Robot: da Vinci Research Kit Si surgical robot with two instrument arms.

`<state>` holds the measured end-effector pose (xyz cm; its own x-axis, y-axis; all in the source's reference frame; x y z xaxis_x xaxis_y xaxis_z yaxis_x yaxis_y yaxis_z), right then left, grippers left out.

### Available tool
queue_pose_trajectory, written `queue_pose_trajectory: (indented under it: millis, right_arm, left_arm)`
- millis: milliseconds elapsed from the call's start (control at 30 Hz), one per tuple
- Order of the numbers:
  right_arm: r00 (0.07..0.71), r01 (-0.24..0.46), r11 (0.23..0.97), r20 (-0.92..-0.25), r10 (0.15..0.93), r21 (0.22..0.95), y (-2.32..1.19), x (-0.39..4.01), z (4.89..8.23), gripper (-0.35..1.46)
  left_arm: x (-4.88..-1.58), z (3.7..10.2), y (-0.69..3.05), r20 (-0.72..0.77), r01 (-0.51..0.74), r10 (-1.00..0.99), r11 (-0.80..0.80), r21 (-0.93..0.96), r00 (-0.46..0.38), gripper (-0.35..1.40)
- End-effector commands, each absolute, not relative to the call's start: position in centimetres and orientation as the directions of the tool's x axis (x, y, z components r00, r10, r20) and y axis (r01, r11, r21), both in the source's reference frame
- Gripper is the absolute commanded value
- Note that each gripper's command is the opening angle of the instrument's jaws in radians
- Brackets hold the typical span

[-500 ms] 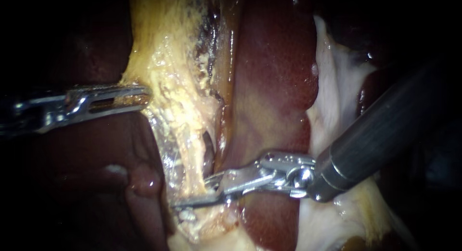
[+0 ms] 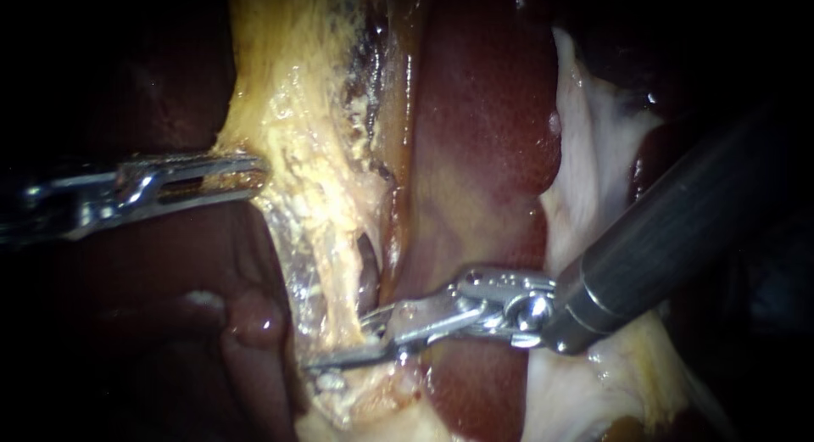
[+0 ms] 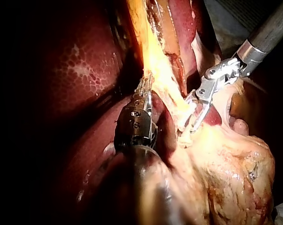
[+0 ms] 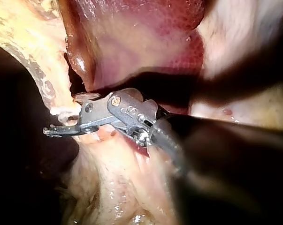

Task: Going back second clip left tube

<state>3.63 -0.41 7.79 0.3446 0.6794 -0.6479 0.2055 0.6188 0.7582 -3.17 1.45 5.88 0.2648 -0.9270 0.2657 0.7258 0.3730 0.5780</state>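
Dark background, wet liver (image 2: 487,128), yellow tissue (image 2: 314,153), right instrument (image 2: 346,340)

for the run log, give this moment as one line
left instrument: holding yellow tissue | right instrument: open, low on same tissue | liver: behind

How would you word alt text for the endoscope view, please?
The right instrument reaches across the dark red liver to the lower end of a yellow tissue band; the left instrument grips the band's edge higher up.
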Motion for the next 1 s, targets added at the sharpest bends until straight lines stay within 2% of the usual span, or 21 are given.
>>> queue_pose_trajectory:
  millis: [33, 367, 800, 1000]
  right_arm:
    - [0.337, 0.212, 0.627, -0.658, 0.674, 0.75, -0.39, 3.6, 7.8, 0.57]
    - [0.295, 0.213, 0.717, -0.743, 0.601, 0.664, -0.21, 3.19, 7.7, 0.6]
    - [0.231, 0.187, 0.832, -0.846, 0.48, 0.523, 0.44, 2.31, 6.98, 0.6]
    - [0.215, 0.175, 0.869, -0.88, 0.424, 0.462, 0.61, 2.11, 6.71, 0.6]
  left_arm:
    - [-3.18, 5.87, 1.45, 0.265, 0.727, -0.927, 0.373, 0.577, 0.265, -0.35]
    - [-3.18, 5.85, 1.43, 0.264, 0.726, -0.927, 0.372, 0.579, 0.265, -0.35]
    - [-3.18, 5.83, 1.43, 0.264, 0.726, -0.928, 0.371, 0.579, 0.264, -0.35]
    - [-3.19, 5.83, 1.42, 0.264, 0.727, -0.928, 0.371, 0.578, 0.264, -0.35]
